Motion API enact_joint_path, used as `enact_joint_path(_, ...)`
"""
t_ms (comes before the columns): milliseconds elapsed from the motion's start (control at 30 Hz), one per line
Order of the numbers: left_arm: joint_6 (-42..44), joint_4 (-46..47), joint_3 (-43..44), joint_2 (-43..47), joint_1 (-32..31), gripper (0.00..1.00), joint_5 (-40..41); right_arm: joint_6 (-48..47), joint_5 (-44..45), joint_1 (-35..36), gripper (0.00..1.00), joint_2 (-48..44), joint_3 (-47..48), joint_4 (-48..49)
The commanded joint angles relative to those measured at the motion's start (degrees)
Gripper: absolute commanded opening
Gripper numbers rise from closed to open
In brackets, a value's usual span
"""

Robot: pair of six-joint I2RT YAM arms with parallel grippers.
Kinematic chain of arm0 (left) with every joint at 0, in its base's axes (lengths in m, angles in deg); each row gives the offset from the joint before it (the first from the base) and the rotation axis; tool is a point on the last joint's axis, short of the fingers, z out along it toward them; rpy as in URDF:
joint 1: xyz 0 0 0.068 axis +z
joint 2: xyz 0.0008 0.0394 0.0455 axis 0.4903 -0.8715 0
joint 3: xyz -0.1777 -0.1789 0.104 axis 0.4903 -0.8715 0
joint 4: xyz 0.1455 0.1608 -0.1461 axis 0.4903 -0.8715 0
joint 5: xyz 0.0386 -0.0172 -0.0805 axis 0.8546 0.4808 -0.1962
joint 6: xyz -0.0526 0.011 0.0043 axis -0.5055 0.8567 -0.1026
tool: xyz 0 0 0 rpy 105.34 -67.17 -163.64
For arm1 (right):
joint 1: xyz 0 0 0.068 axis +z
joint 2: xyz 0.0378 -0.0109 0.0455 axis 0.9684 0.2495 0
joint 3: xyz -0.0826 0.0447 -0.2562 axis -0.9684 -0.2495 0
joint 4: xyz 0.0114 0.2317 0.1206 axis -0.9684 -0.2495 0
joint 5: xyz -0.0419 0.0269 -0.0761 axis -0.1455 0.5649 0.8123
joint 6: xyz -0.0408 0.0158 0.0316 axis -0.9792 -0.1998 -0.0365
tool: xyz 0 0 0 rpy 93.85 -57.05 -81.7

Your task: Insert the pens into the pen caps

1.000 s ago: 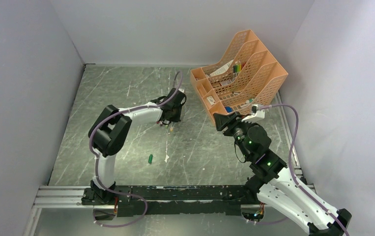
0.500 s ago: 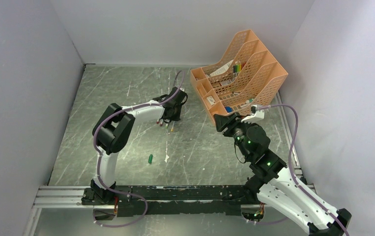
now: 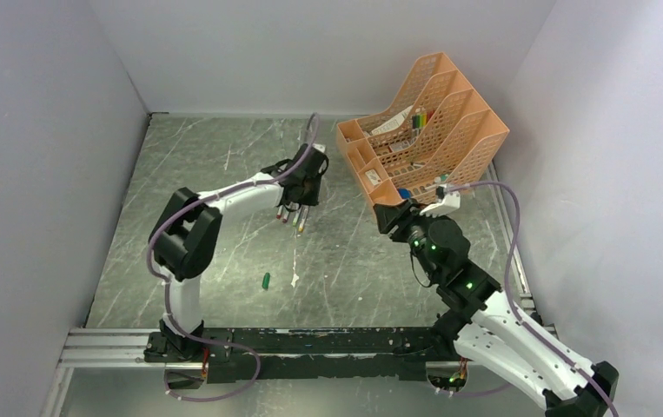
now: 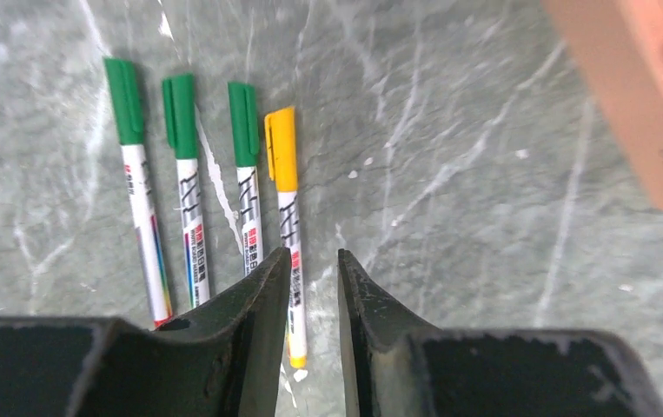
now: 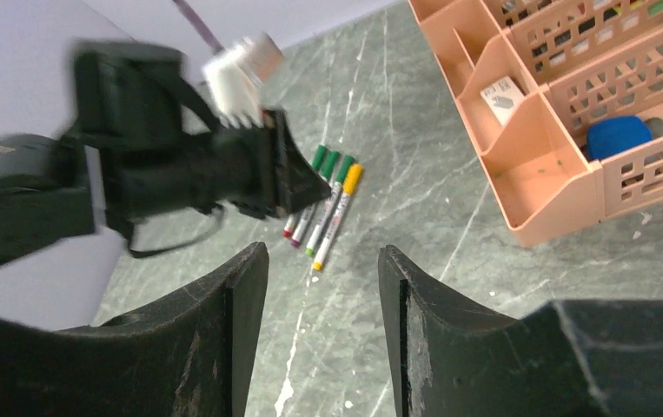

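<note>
Four white pens lie side by side on the table under my left gripper (image 4: 314,254). Three of them (image 4: 187,200) wear green caps (image 4: 124,100), and the fourth (image 4: 288,217) wears a yellow cap. In the top view the row of pens (image 3: 293,217) lies just in front of the left gripper (image 3: 297,200), whose jaws stand a little apart and hold nothing. One loose green cap (image 3: 265,281) lies nearer the arm bases. My right gripper (image 5: 323,252) is open and empty, hovering beside the organizer (image 3: 386,215). The pens (image 5: 326,213) also show in the right wrist view.
An orange mesh desk organizer (image 3: 423,130) stands at the back right with a bundle of coloured markers (image 3: 416,118) and small items in it; it also shows in the right wrist view (image 5: 553,200). A tiny white scrap (image 3: 295,280) lies next to the loose cap. Grey walls close in three sides.
My left gripper has risen a little above the pens, leaving them on the table. The right arm has come down slightly.
</note>
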Motion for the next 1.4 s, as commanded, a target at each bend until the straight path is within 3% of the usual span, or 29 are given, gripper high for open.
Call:
enact_joint_path(0, 1.3, -1.1, 2.6, 7.6, 0.2, 0.37, -1.2, 0.3, -1.4, -0.2, 0.50, 2.6, -1.2, 0.7)
enact_joint_path(200, -0.6, -0.9, -2.2, 17.1, 3.1, 0.39, -4.1, 2.0, -4.6, 0.5, 0.55, 12.5, -0.5, 0.4)
enact_joint_path(433, -1.4, -1.0, -10.6, 27.6, 11.0, 0.41, -9.0, 4.1, -0.4, 11.4, 0.60, 27.4, 2.0, 3.8)
enact_joint_path(633, -2.0, -0.5, -15.0, 31.9, 16.4, 0.40, -14.2, 4.4, 0.1, 14.5, 0.59, 35.8, 4.6, 5.3)
enact_joint_path(700, -2.3, -0.1, -16.3, 33.3, 17.5, 0.40, -15.9, 4.2, 0.8, 14.6, 0.43, 36.9, 5.7, 4.1)
enact_joint_path(733, -2.6, 0.1, -17.0, 34.0, 18.2, 0.37, -16.4, 4.5, 1.9, 14.6, 0.26, 37.0, 6.2, 2.5)
enact_joint_path(800, -2.7, 0.4, -18.3, 35.5, 19.9, 0.29, -17.3, 4.1, 4.2, 14.6, 0.02, 35.8, 6.9, 0.2)
enact_joint_path(833, -2.6, 0.3, -18.8, 36.1, 20.7, 0.24, -17.7, 3.9, 5.7, 14.5, 0.00, 34.8, 7.0, -0.8)
enact_joint_path(900, -2.1, 0.1, -19.6, 37.3, 22.2, 0.08, -18.0, 3.1, 8.0, 13.9, 0.00, 32.0, 7.2, -2.6)
enact_joint_path(1033, -1.1, -0.2, -21.3, 39.7, 23.4, 0.07, -16.4, 2.1, 9.4, 9.8, 0.00, 24.8, 6.2, -4.9)
enact_joint_path(1200, 0.1, 0.5, -23.4, 44.2, 24.8, 0.15, -16.4, 0.8, 8.3, 2.0, 0.19, 14.6, 4.3, -8.8)
enact_joint_path(1367, 0.1, -5.5, -18.0, 45.3, 28.3, 0.24, -7.8, -4.9, 7.8, -4.2, 0.31, 9.4, 4.5, -12.1)
